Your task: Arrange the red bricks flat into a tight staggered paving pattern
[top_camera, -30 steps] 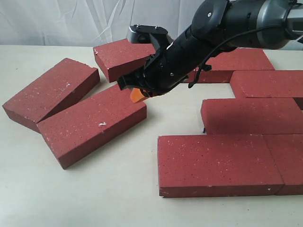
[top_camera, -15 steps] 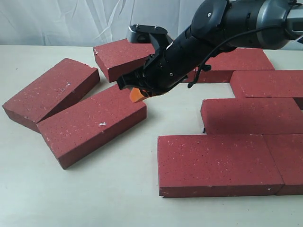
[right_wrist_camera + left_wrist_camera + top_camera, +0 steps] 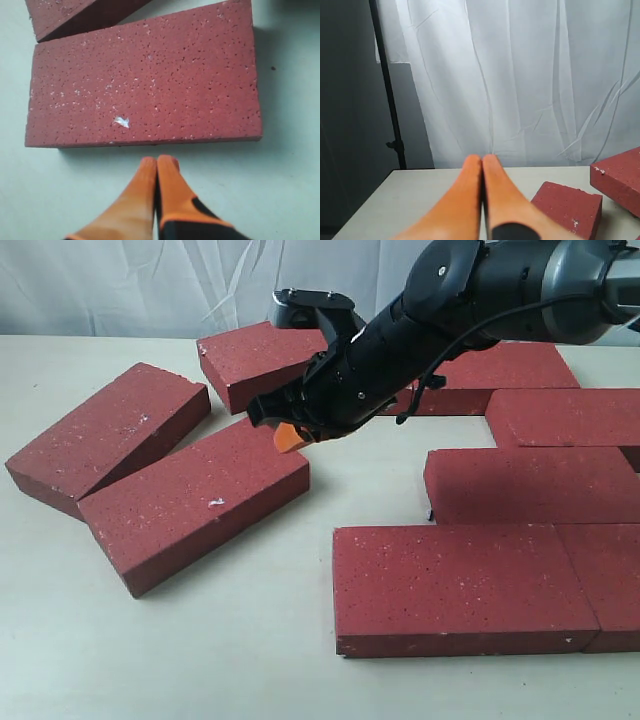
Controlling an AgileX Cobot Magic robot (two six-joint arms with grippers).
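Several dark red bricks lie on the table. Some are laid flat in staggered rows at the right, such as the front brick (image 3: 465,585) and the one behind it (image 3: 535,485). Loose ones lie at the left: an angled brick (image 3: 195,502), a tilted brick (image 3: 110,435) leaning beside it, and a back brick (image 3: 265,360). My right gripper (image 3: 290,438) hovers shut and empty over the angled brick (image 3: 145,80), its orange tips (image 3: 158,161) just short of the brick's long edge. My left gripper (image 3: 482,159) is shut and empty, raised, with two bricks (image 3: 567,207) (image 3: 620,175) beside it.
The pale table (image 3: 200,640) has bare surface in front and at the left. A white curtain (image 3: 150,285) hangs behind the table. The right arm (image 3: 480,290) reaches in from the upper right over the back rows. A dark stand (image 3: 387,100) shows in the left wrist view.
My right gripper has stayed in place over the angled brick. The bricks have not moved.
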